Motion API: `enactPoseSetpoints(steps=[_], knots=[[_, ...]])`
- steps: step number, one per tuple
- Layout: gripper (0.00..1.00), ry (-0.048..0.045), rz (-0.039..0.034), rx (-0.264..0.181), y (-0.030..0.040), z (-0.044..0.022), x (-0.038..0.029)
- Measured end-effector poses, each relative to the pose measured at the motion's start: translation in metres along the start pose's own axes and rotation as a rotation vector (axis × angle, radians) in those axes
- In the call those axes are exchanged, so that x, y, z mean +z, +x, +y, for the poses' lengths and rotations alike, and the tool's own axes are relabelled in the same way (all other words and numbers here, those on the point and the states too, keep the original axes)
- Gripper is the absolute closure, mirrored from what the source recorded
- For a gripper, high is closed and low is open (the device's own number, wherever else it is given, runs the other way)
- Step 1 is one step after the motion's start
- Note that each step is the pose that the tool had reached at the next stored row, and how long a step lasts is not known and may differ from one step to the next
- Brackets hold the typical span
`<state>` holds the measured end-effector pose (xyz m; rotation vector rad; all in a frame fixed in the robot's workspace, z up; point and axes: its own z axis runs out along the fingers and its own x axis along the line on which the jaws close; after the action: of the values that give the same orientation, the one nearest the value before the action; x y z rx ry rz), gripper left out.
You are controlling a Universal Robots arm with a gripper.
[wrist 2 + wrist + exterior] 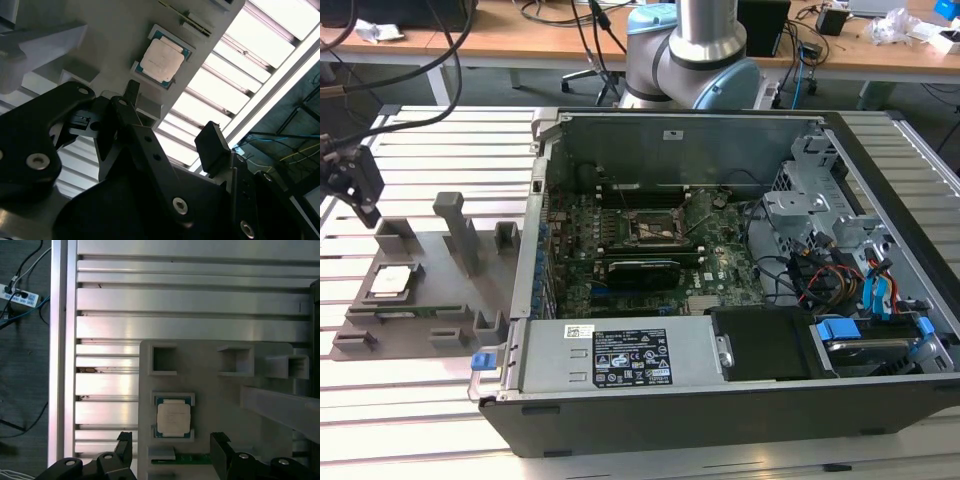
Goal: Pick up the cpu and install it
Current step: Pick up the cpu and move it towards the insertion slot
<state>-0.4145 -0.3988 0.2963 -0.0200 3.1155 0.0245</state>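
**No print can be made out**

A white label (pixel 616 358) on the power supply (pixel 694 350) carries dark print too small to read. At twelve o'clock from it, a small sticker (pixel 672 137) on the case wall (pixel 610 145) is equally illegible. Markings on the cpu (pixel 173 419) are too faint to read.

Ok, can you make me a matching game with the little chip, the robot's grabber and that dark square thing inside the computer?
Things:
1. cpu
2. gripper
3. socket frame

Where or how:
A. on the motherboard, inside the open computer case
B. lying flat in a pocket of the grey holder tray
C. jaws open, holding nothing, above the tray

Pairs: 1-B, 2-C, 3-A
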Motion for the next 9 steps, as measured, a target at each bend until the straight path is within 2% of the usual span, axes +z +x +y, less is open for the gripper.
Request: enactPoseSetpoints(steps=[9], knots=[[0.28, 0.0, 0.0, 0.0, 0.0002, 0.0, 0.0034]])
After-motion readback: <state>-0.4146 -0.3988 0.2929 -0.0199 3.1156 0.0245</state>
